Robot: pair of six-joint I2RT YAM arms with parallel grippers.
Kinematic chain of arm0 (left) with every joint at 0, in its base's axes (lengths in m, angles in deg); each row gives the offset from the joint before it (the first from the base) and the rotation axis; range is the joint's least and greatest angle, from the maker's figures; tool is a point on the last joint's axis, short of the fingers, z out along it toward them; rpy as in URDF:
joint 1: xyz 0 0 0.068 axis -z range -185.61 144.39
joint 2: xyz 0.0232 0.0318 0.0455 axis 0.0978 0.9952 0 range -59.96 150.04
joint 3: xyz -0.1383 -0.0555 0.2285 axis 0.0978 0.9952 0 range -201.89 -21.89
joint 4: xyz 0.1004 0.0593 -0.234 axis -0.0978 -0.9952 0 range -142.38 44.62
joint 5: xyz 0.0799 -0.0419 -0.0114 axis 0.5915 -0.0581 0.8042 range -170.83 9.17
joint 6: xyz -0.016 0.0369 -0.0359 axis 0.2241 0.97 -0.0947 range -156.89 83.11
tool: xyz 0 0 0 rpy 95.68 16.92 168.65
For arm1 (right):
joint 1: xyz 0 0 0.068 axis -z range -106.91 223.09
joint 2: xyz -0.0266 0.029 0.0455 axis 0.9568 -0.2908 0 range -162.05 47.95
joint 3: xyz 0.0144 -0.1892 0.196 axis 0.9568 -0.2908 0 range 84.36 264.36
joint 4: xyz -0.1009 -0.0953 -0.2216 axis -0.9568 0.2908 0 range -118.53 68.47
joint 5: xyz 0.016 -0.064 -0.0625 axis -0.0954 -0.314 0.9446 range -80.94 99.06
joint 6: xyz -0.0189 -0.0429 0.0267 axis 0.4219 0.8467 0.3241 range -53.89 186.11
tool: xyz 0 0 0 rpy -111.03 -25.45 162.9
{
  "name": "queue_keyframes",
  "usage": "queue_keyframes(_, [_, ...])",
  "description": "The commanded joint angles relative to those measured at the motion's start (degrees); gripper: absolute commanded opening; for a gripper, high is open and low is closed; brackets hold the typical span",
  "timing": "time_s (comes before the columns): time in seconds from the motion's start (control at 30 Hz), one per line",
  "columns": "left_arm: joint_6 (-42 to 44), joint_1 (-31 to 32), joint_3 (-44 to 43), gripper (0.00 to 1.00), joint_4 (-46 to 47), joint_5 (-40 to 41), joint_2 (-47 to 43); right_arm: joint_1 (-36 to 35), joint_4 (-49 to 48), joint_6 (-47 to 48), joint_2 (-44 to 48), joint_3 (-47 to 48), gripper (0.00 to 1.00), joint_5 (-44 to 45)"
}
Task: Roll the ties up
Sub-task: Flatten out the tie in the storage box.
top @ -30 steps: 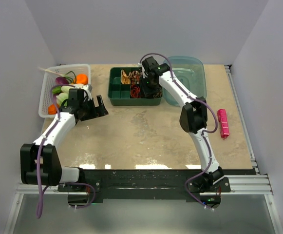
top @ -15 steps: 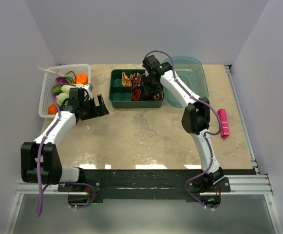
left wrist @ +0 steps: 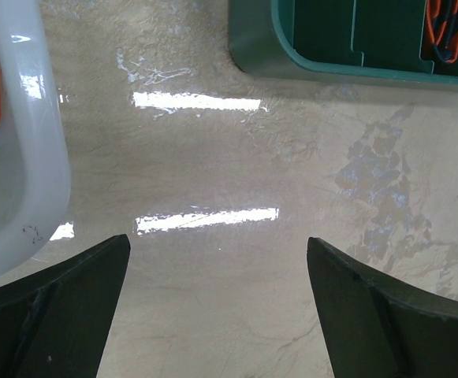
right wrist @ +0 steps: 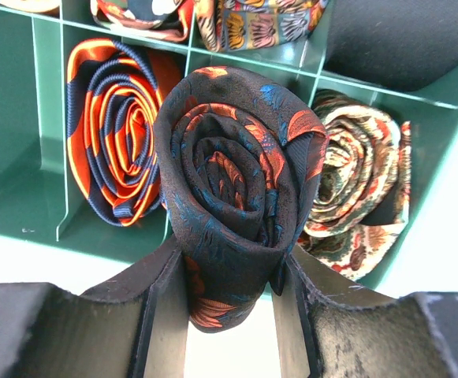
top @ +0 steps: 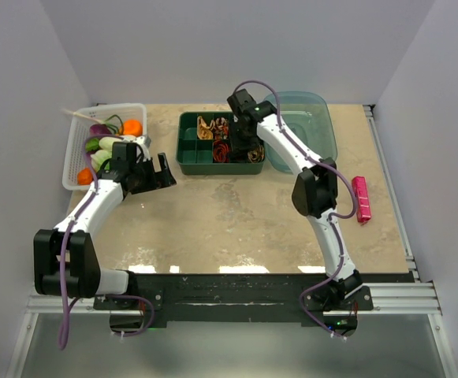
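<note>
Right pincer (right wrist: pixel 229 272) is gripping the dark rolled tie (right wrist: pixel 232 173), jaws half closed on its lower edge. Coil axis is pointing along the pincer, hanging over the tray (right wrist: pixel 24 205) between the orange coil (right wrist: pixel 114 130) and tan coil (right wrist: pixel 355 189). Left pincer (left wrist: pixel 217 276) is sitting wide open, empty, well apart.

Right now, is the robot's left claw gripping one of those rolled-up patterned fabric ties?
No: the left gripper has its two dark fingers wide apart above the beige stone-patterned tabletop, with nothing between them.
</note>
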Motion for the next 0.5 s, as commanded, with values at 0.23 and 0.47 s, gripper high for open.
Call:
queue_keyframes(0.23, [1.59,0.25,-2.24,1.00,1.05,-1.05,-0.12,-1.21,2.92,-1.32,-3.39,0.91,0.00,3.05])
queue_keyframes(0.47, [1.60,0.25,-2.15,1.00,0.96,-0.96,-0.04,-1.30,2.05,-1.15,-4.10,-0.41,0.00,0.95])
